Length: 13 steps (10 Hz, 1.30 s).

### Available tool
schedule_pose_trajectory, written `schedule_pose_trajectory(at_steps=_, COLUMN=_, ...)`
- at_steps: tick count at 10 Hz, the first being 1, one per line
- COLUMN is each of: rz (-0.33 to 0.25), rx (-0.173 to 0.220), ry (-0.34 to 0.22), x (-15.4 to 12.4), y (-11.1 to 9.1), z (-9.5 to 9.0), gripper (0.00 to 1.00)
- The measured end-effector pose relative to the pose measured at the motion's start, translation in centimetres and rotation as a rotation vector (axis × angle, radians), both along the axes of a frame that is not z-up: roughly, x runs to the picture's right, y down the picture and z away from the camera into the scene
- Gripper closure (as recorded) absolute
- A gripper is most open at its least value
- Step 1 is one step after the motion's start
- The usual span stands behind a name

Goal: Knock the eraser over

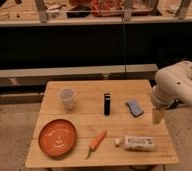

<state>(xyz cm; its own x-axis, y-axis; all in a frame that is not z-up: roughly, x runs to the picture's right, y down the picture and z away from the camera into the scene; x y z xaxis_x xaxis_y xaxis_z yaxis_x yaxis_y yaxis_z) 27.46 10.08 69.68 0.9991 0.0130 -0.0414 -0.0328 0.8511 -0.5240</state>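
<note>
One eraser stands upright at the centre of the desk; the tool hangs at the right edge, well apart, its state indiscernible.

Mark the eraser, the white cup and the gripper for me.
eraser (107, 104): camera view, middle of its upright black body.
white cup (67, 98): camera view, its side wall.
gripper (157, 117): camera view, its tip, at the right edge of the table (89, 119).

Colours on the pale wood table, placed from the black eraser.
Left of it, plain white cup; front-left, orange-red plate with faint rings; in front, orange carrot, green tip; right, blue-grey pad; front-right, white labelled package; far right, cream gripper.
</note>
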Motion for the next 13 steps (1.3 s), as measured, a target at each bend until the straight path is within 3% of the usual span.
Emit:
schedule_pose_trajectory(at_steps=2, rz=-0.017, rx=0.013, ry=-0.011, x=-1.2, y=-1.0, z=1.3, gripper=0.20)
schedule_pose_trajectory(at_steps=5, rz=-0.041, rx=0.026, ry=-0.019, x=-1.7, y=-0.9, z=2.1, gripper=0.20)
schedule_pose_trajectory(at_steps=8, rz=-0.090, rx=0.036, ry=-0.053, x=-4.7, y=-1.6, z=3.9, gripper=0.20)
schedule_pose_trajectory(at_steps=13, rz=-0.138, rx=0.044, ry=-0.096, x=-6.8, y=-1.4, z=5.8, gripper=0.20)
